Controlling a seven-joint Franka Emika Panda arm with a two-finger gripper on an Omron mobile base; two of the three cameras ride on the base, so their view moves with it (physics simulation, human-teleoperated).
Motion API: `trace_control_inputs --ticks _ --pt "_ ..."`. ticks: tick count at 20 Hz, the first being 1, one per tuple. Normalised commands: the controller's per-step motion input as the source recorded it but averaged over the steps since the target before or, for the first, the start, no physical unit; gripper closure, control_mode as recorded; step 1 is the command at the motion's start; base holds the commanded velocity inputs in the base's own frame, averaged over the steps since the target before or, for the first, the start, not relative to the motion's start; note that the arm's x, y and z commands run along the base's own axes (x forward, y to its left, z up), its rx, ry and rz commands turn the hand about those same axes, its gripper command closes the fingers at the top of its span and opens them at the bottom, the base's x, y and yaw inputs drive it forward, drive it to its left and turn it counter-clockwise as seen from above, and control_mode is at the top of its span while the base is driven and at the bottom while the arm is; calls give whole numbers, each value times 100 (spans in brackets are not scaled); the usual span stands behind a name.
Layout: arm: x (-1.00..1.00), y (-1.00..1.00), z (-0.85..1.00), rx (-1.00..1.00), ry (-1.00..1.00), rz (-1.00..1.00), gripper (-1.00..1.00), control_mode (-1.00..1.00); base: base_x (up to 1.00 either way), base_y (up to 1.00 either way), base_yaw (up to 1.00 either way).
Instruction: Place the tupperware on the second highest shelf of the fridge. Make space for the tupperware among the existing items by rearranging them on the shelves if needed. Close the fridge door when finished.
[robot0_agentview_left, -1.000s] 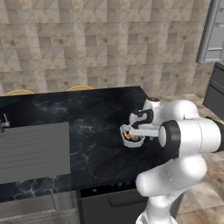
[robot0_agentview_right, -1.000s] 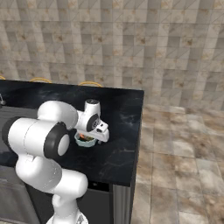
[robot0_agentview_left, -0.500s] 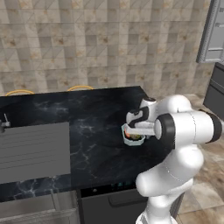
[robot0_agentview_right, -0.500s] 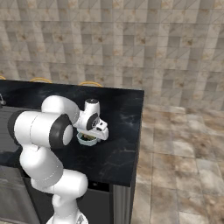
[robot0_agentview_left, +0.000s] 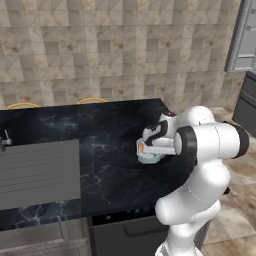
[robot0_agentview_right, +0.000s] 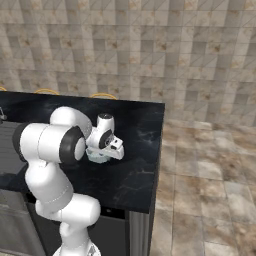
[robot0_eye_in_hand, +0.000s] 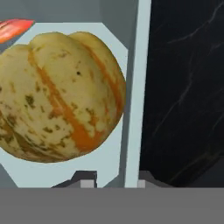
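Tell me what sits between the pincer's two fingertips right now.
The tupperware's pale side wall, seen in the hand view; the pincer straddles it.

**Even, flat rendered light**

Soft, even brightness is seen throughout, with no clear source. The black surface (robot0_agentview_left: 100, 145) carries faint pale veining and no glare. Shadows are weak. Base views are slightly soft; the hand view is fairly sharp at close range on the tub wall (robot0_eye_in_hand: 133, 87).

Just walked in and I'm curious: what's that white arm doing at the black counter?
The arm has its end effector down on a small pale tupperware held just above the black counter. In the hand view its fingertips straddle the tub's thin wall, closed onto it. Yellow-orange food lies inside. The tub is lifted a little.
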Motion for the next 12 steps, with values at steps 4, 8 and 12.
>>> trace_control_inputs --ticks 4,8,12 --pt "-44 -2 77 7 -18 1 100 -100 0 0 0" --pt "-62 0 100 2 -19 0 100 -100 0 0 0" --pt "-66 0 100 0 -13 -1 100 -100 0 0 0"
